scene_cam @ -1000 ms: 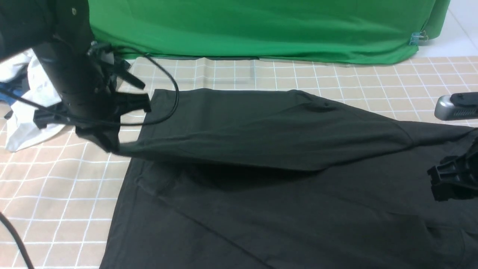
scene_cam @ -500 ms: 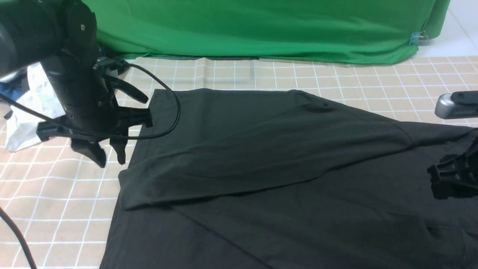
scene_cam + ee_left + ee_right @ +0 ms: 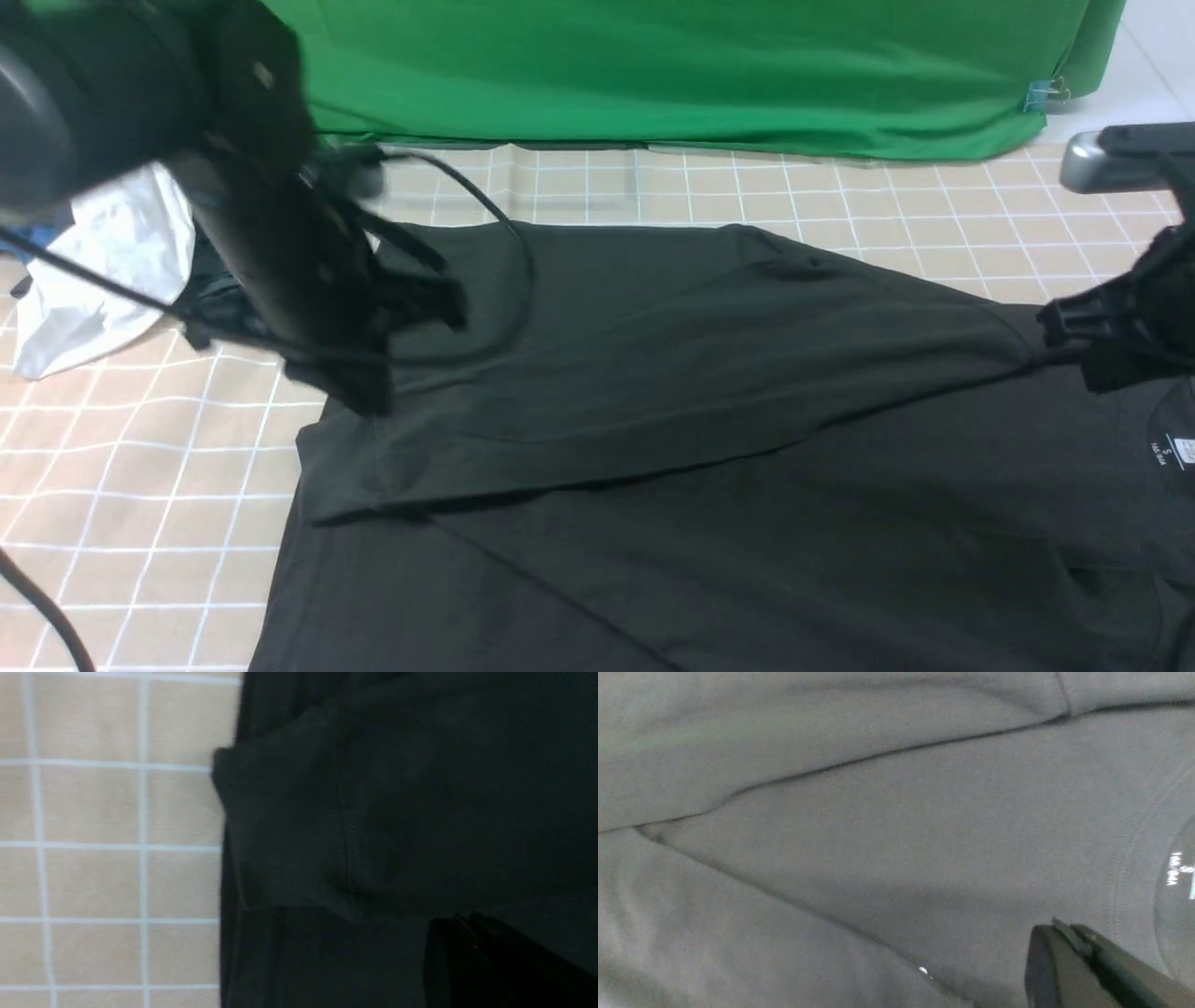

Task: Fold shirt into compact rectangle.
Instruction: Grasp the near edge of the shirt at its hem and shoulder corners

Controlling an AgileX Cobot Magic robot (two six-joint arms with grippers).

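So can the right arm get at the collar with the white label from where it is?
Probably yes. The right tool hangs over the shirt close beside the collar, with nothing between them, though it is shut.

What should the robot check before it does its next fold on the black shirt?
1. Left pincer free of the shirt: ok, shut and empty.
2. Right pincer free: ok, shut and empty.
3. Folded flap lying flat on the shirt: ok.
4. Shirt a compact rectangle: not ok, most of it lies spread out.
5. White garment clear of the shirt: ok, it lies apart.
6. Small creases smoothed: cannot tell, the cloth is too dark.
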